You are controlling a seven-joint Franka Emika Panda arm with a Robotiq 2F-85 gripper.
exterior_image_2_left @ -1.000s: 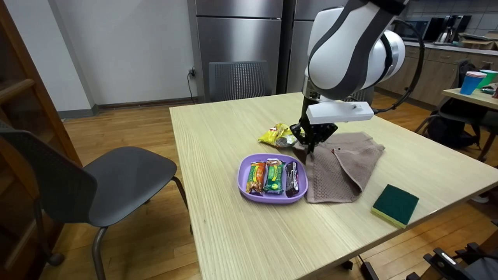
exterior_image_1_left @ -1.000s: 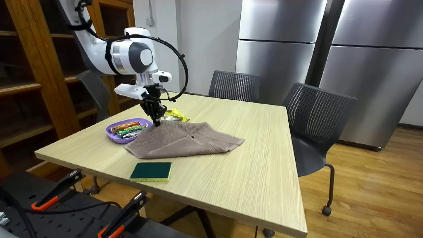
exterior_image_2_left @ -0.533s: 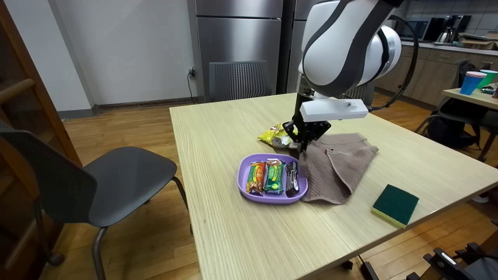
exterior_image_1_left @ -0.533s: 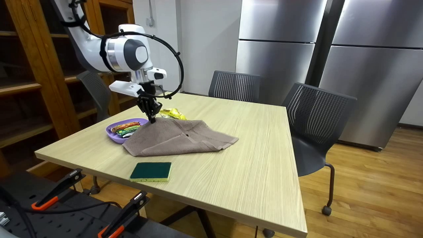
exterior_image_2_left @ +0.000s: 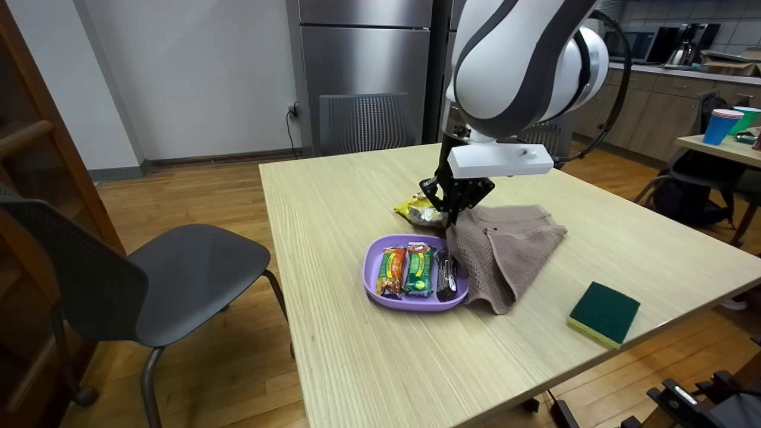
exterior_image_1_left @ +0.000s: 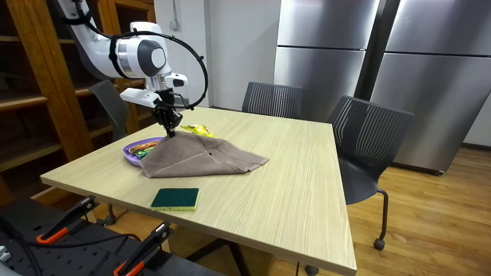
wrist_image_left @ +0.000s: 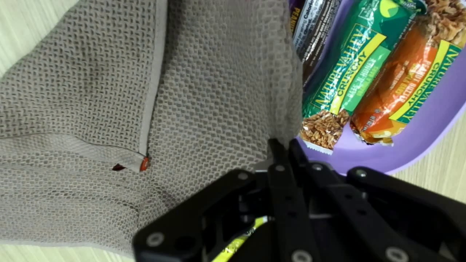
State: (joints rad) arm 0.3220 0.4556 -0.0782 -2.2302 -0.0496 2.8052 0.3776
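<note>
- The claw (wrist_image_left: pixel 284 146) is clamped on a raised edge of the brown towel (wrist_image_left: pixel 214 87), whose waffle-like weave hangs below the tips, its long spread extending to their left in the wrist view.
- To the tips' right there lies the smooth, rounded purple tray (wrist_image_left: pixel 418 134), one side overhung by cloth, with glossy wrapped bars (wrist_image_left: pixel 351 69) lying side by side.
- Near the claw, a crinkled yellow packet (exterior_image_2_left: pixel 419 211).
- Farther off, a flat, squarish green-and-yellow sponge (exterior_image_1_left: pixel 175 199) on the wood-grained counter (exterior_image_1_left: pixel 284 214).
</note>
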